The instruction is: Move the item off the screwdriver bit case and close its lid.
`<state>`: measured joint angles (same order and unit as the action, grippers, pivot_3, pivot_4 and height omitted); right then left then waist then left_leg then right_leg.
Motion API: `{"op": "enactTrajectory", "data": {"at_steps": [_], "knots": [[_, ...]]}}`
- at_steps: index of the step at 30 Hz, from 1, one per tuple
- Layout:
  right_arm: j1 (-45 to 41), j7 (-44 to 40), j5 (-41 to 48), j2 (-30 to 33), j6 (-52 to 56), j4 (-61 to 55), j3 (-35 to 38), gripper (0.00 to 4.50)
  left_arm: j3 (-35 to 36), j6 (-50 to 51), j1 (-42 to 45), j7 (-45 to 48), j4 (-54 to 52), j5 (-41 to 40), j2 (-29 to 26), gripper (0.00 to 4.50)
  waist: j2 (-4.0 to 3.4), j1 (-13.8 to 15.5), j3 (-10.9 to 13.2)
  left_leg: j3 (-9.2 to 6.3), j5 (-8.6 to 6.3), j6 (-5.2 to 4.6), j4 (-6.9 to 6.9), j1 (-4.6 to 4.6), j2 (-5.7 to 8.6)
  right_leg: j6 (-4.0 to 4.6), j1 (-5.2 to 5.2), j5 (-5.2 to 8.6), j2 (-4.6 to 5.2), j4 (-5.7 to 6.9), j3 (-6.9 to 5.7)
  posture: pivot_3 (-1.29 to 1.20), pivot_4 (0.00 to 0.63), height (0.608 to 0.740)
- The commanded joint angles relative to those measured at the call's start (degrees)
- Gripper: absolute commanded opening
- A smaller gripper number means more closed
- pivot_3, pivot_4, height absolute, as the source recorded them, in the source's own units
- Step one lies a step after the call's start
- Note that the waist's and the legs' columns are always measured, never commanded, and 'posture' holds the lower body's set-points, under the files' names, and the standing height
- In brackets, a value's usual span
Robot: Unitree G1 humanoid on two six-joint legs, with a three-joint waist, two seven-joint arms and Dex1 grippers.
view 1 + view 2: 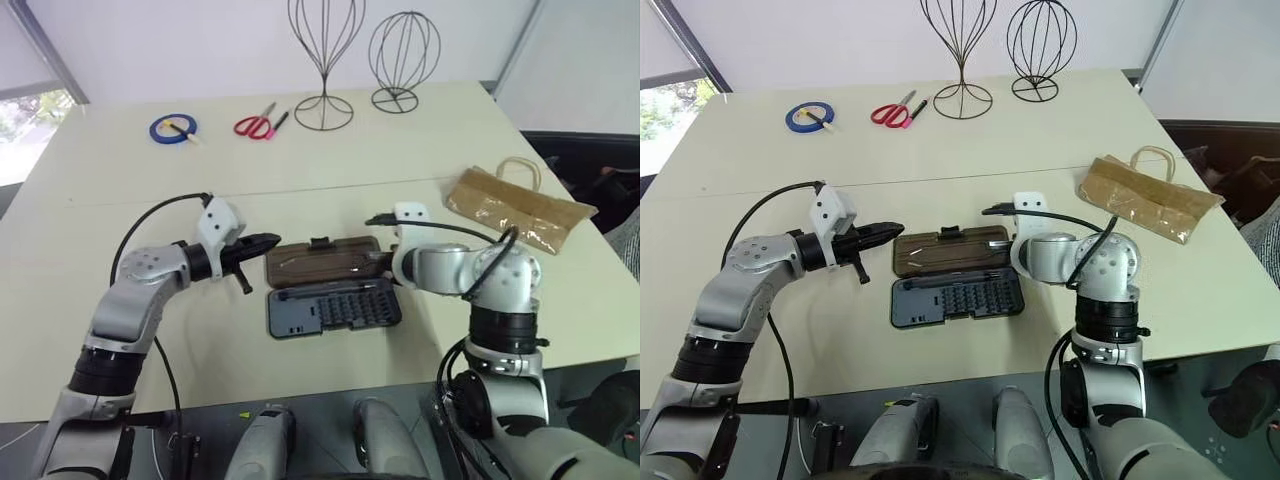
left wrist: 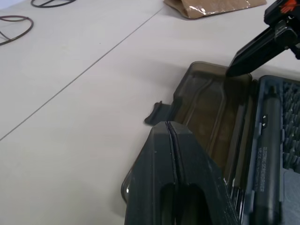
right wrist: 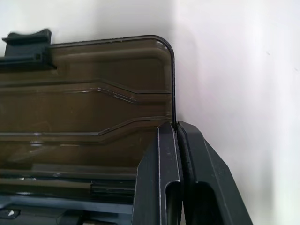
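Right claw (image 3: 178,129) against smooth translucent lid (image 3: 84,93)

The left arm reaches in from the left with its elbow bent, the forearm running almost level toward the middle; the left claw (image 1: 268,241) points inward and slightly down, its two black fingers (image 2: 176,154) pressed flat together; the right arm rises on the right and folds sharply at the wrist, turning inward; the right claw (image 3: 177,129) slants downward, its fingers likewise closed tight against each other.
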<state>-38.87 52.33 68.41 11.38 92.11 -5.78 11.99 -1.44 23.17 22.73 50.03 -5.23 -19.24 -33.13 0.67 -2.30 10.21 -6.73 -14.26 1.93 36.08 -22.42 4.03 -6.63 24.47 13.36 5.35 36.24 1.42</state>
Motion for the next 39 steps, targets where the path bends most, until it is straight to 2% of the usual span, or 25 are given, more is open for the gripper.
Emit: {"op": "enactTrajectory", "data": {"at_steps": [1, 4, 7, 8, 10, 13, 15, 17, 18, 24, 27, 31, 34, 39], "knots": [[-0.77, 8.89, 10.39, 1.65, 0.39, 1.78, 1.13, 0.04, 0.44, -0.89, 0.16, 0.13, -1.58, 0.03, -0.37, 0.0, 0.0, -0.01, 0.0, 0.01, 0.0, -0.01, 0.0, 0.0, 0.0, 0.0, 0.0, 0.0, 0.0, 0.0, 0.0, 0.0, 0.15, 0.74], [-1.05, 14.06, 16.27, 2.14, 0.39, 3.18, 1.08, 0.04, 0.22, -1.2, 0.45, 0.22, -1.21, 0.26, -0.28, 0.0, 0.0, -0.09, 0.0, 0.05, 0.0, -0.01, 0.0, 0.0, 0.0, 0.0, -0.01, 0.0, 0.0, 0.0, 0.0, 0.0, 0.15, 0.74], [-0.44, 20.1, 26.01, 5.44, -4.3, 4.09, -3.1, 0.04, 0.14, -1.31, 0.59, 0.28, -1.08, 0.35, -0.24, 0.0, 0.0, -0.09, 0.01, 0.07, -0.01, -0.03, 0.0, 0.0, -0.01, 0.0, -0.01, 0.0, 0.0, 0.0, 0.0, 0.0, 0.15, 0.74], [-0.22, 22.1, 29.64, 7.08, -6.53, 4.27, -5.18, 0.29, 0.15, -1.31, 0.56, 0.3, -1.11, 0.34, -0.23, 0.0, 0.0, -0.1, 0.01, 0.07, -0.01, -0.03, 0.01, -0.02, -0.01, 0.0, -0.01, 0.0, 0.0, -0.01, 0.0, 0.0, 0.15, 0.74], [0.0, 25.61, 36.8, 10.81, -11.5, 4.2, -9.79, 0.9, 0.17, -1.32, 0.53, 0.34, -1.14, 0.34, -0.23, 0.0, 0.0, -0.17, 0.02, 0.08, -0.01, -0.03, 0.01, -0.03, -0.01, -0.01, -0.01, 0.0, 0.0, -0.02, 0.0, 0.0, 0.15, 0.74], [-0.53, 27.95, 43.66, 15.58, -17.55, 3.6, -15.5, 2.32, 0.29, -1.22, 0.4, 0.4, -1.23, 0.28, -0.24, 0.0, 0.0, -0.26, 0.03, 0.09, -0.01, -0.05, 0.01, -0.03, -0.02, -0.01, -0.02, 0.01, -0.01, -0.03, -0.01, 0.0, 0.15, 0.74], [-0.98, 27.0, 44.59, 17.72, -19.69, 3.05, -17.73, 3.39, 0.39, -1.1, 0.32, 0.35, -1.32, 0.2, -0.2, 0.0, 0.0, -0.32, 0.03, 0.11, -0.02, -0.06, 0.0, -0.03, -0.05, -0.01, -0.02, 0.01, -0.04, -0.04, -0.01, 0.0, 0.15, 0.74], [-2.21, 22.98, 41.78, 20.03, -19.78, 1.5, -18.99, 4.39, 0.69, -0.78, 0.1, 0.21, -1.52, -0.2, -0.04, 0.0, 0.0, -0.26, 0.04, 0.11, -0.03, -0.08, 0.0, -0.03, -0.07, -0.01, -0.02, 0.01, -0.06, -0.05, -0.01, 0.0, 0.15, 0.74], [-2.66, 21.31, 40.3, 21.07, -19.89, 0.87, -19.47, 4.45, 0.83, -0.6, 0.0, 0.18, -1.62, -0.44, 0.04, 0.0, -0.01, -0.23, 0.05, 0.11, -0.03, -0.08, 0.0, -0.04, -0.07, -0.01, -0.02, 0.01, -0.06, -0.06, -0.01, 0.0, 0.15, 0.74], [-4.73, -3.93, 21.69, 25.17, -21.67, -5.87, -18.37, 4.45, 3.49, 3.17, -1.46, -0.05, -4.36, -4.9, -0.14, 0.0, 0.01, -0.18, 0.05, 0.1, -0.05, -0.12, 0.02, -0.07, -0.07, -0.03, -0.02, 0.02, -0.11, -0.1, -0.02, 0.0, 0.15, 0.74], [-3.92, -14.65, 16.01, 25.17, -24.64, -6.13, -16.34, 4.45, 4.99, 6.77, -2.54, -0.25, -7.47, -8.49, -0.5, 0.0, 0.02, -0.14, 0.07, 0.1, -0.06, -0.13, 0.02, -0.07, -0.08, -0.03, -0.02, 0.03, -0.12, -0.11, -0.03, 0.0, 0.15, 0.74], [-4.48, -29.5, -1.8, 28.75, -29.95, -6.76, -20.75, 4.45, 6.38, 13.14, -5.57, 0.68, -13.81, -14.61, -1.89, 0.0, 0.02, -0.09, 0.08, 0.1, -0.06, -0.13, 0.04, -0.08, -0.09, -0.03, -0.02, 0.03, -0.12, -0.13, -0.02, 0.0, 0.15, 0.74], [-5.17, -40.46, -10.4, 28.88, -34.54, -5.26, -22.87, 4.45, 5.74, 15.1, -7.6, 1.19, -16.65, -15.89, -3.5, 0.0, 0.0, -0.19, 0.12, 0.11, -0.06, -0.13, 0.02, -0.07, -0.09, -0.03, -0.02, 0.03, -0.12, -0.14, -0.01, 0.0, 0.15, 0.74], [-7.11, -58.02, -29.12, 30.89, -44.63, -2.5, -31.95, 4.45, 4.25, 17.14, -9.36, 1.99, -19.29, -17.05, -5.1, 0.0, -0.02, -0.09, 0.15, 0.11, -0.06, -0.13, 0.04, -0.07, -0.04, -0.02, -0.02, 0.04, -0.15, -0.15, -0.02, 0.0, 0.15, 0.74]]}}
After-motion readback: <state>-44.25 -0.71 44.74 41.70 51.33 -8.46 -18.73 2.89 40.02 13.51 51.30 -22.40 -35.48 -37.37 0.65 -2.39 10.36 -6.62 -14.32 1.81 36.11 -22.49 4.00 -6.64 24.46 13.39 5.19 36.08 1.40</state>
